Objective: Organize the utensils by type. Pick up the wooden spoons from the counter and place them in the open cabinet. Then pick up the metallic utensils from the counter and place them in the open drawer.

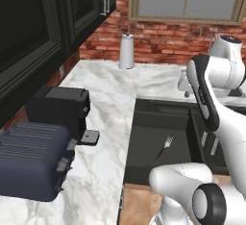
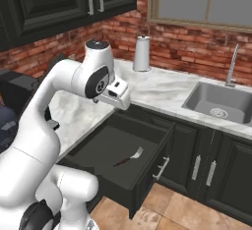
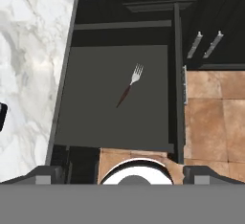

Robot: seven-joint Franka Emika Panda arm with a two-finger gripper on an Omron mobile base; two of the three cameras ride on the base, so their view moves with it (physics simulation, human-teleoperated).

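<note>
One fork [image 1: 165, 146] lies on the flat bottom of the open drawer [image 1: 144, 144] in the left base view, beside the marble counter [image 1: 108, 123], where a toaster [image 1: 31, 159] and a paper towel roll [image 1: 126, 51] stand. From the right base view, the fork sits mid-drawer, with the sink [image 2: 219, 103] well to the right. Looking down from the hand view, the gripper [image 3: 122, 173] hangs above the drawer, jaws spread wide and empty, the fork lying diagonally below.
</note>
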